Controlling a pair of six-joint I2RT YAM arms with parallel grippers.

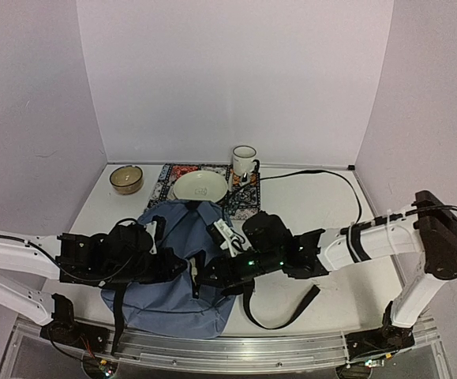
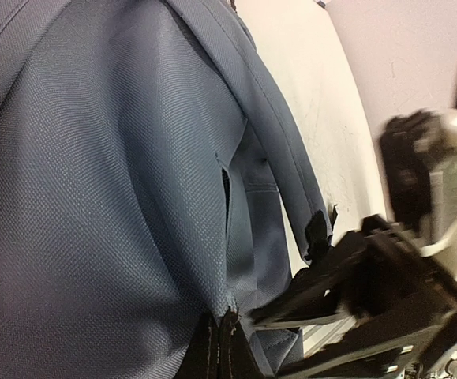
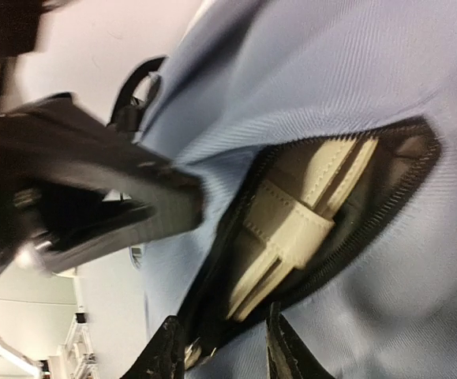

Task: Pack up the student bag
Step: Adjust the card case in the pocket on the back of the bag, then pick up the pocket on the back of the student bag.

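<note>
The student bag (image 1: 173, 308), slate-blue with black straps, lies on the table in front of both arms. My left gripper (image 1: 179, 265) rests on its middle; in the left wrist view my left gripper (image 2: 222, 325) is shut, pinching a fold of the bag's fabric (image 2: 94, 197). My right gripper (image 1: 206, 278) is at the bag's right side. In the right wrist view my right gripper (image 3: 224, 335) is open, its jaws astride the end of an open zipper pocket (image 3: 236, 260) on the bag (image 3: 331, 79). A cream stitched item (image 3: 291, 229) lies inside the pocket. A metal zipper pull (image 3: 190, 353) sits by the left finger.
A tan bowl (image 1: 125, 179) stands at the back left. A white bowl (image 1: 200, 187) rests on a patterned mat (image 1: 244, 201), with a white mug (image 1: 244, 162) behind. A black cable (image 1: 315, 172) runs across the back right. A loose black strap (image 1: 291, 312) trails off the bag's right side.
</note>
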